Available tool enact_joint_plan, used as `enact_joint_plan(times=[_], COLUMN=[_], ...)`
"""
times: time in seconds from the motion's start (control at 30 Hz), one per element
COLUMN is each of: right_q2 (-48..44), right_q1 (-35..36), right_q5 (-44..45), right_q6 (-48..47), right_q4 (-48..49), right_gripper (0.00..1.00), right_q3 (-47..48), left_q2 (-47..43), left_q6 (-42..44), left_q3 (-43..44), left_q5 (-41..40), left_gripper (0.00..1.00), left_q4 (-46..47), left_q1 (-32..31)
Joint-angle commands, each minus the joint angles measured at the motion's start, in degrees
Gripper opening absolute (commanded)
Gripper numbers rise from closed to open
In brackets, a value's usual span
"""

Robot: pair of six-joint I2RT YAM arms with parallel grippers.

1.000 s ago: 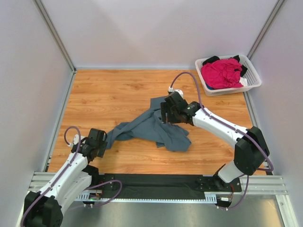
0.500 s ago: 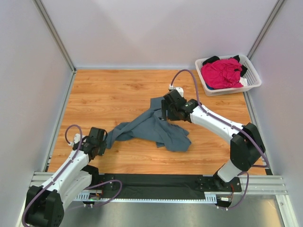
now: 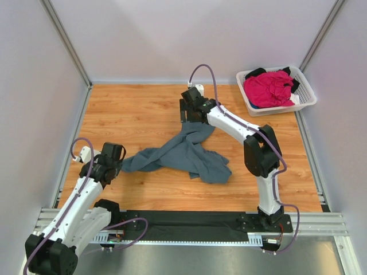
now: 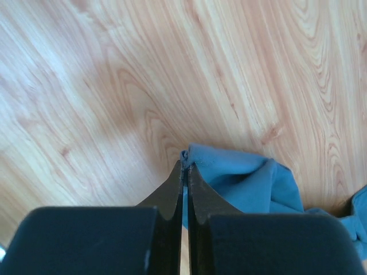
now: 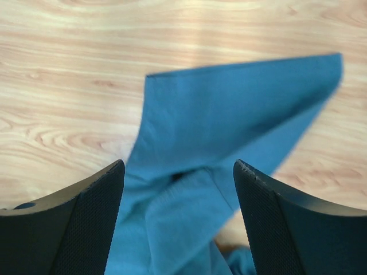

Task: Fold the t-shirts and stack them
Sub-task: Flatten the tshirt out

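Left gripper [image 4: 184, 166] is pinched closed on the near-left edge of the blue-grey shirt [image 3: 183, 154], with my left arm bent low over the front left of the surface [image 3: 132, 114]. The shirt lies crumpled mid-surface, drawn into a strip between both arms. My right arm reaches far forward. The right gripper [image 5: 179, 166] points down over the shirt's far end, jaws wide apart and grasping nothing. A pink shirt [image 3: 268, 87] and a black shirt [image 3: 256, 73] sit in the white basket [image 3: 269, 110] at the far right corner.
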Motion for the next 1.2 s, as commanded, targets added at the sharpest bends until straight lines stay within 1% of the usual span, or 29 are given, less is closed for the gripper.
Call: enact_joint_plan(times=[0.0,0.03,0.07,0.1,0.17,0.2,0.3,0.47,0.77,0.97,1.07,1.1,1.17], right_q2=[4.5,5.5,6.7,9.4,12.4,15.1,19.8,22.8,24.6,25.6,27.0,27.4,28.5], right_q1=[-1.6,-1.7,-1.7,-1.7,-1.7,-1.7,-1.7,-1.6,-0.6,0.6,1.2,1.2,1.3], right_q5=[-2.9,-2.7,-2.5,-2.2,-2.5,-2.9,-3.1,-5.3,-8.8,-7.3,-5.7,-5.5,-5.3], right_q6=[-1.1,-1.5,-1.7,-1.8,-2.3,-2.4,-2.6,-2.4,-1.3,-2.0,-3.0,-3.0,-3.2], right_q4=[0.4,0.9,0.7,0.3,-1.3,-1.8,-3.7,-3.9,-2.2,-1.7,-2.2,-2.7,-3.2], right_gripper=[0.77,0.77,0.77,0.77,0.73,0.72,0.7,0.68,0.68,0.68,0.65,0.62,0.6], right_q3=[6.8,9.3,9.3,12.9,16.8,19.9,24.9,25.6,25.5,25.9,27.2,28.1,29.0], left_q2=[-2.3,-2.7,-2.9,-3.1,-2.6,-2.4,-1.5,-1.0,0.0,-0.8,-0.9,-0.8,-1.0], left_q6=[3.3,4.3,4.7,5.0,5.5,5.5,5.9,6.7,7.4,7.1,7.4,7.4,7.5], left_q3=[4.7,5.3,5.8,6.7,7.8,7.9,8.2,8.0,7.7,6.8,6.8,6.7,6.7], left_q5=[-7.1,-8.5,-8.9,-9.3,-10.0,-10.1,-10.4,-9.7,-9.1,-9.0,-9.1,-9.2,-9.3], left_gripper=[0.0,0.0,0.0,0.0,0.0,0.0,0.0,0.0,0.0,0.0,0.0,0.0,0.0], left_q4=[-5.0,-5.6,-5.7,-5.8,-6.5,-6.7,-7.0,-6.1,-5.7,-5.8,-5.8,-5.8,-5.9], left_q1=[0.4,0.4,0.4,0.4,0.4,0.4,0.5,0.5,0.5,0.5,0.6,0.7,0.8])
